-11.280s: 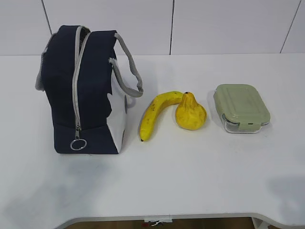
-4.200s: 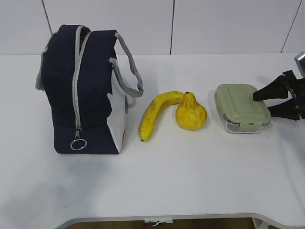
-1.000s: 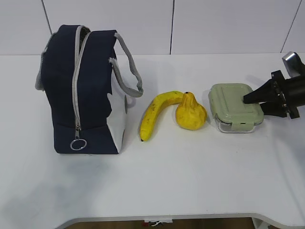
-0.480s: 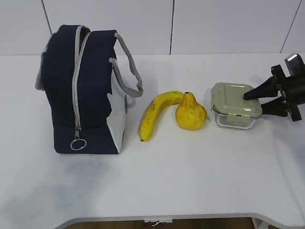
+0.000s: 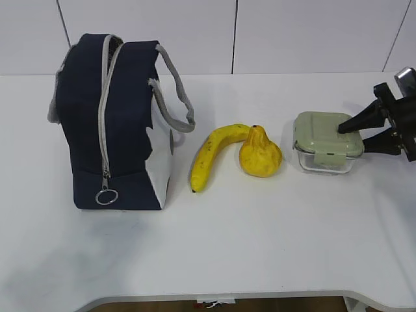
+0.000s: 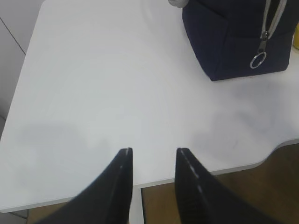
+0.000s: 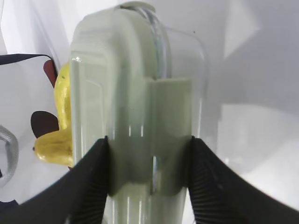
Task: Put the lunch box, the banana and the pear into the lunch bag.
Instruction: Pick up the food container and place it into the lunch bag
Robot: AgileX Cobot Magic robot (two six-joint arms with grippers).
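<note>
Lunch box (image 5: pixel 327 144) now raised off table (image 5: pixel 260 240), clamped in right tool (image 5: pixel 355 135); a second ago it sat flat. Carry to lunch bag (image 5: pixel 110 123) next. Left tool (image 6: pixel 152 179) spread, empty.

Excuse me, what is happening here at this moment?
The right hand has closed on the lunch box from the side, at the table's right end. The banana and pear lie untouched beside the lunch bag. The left hand waits open, holding nothing.
</note>
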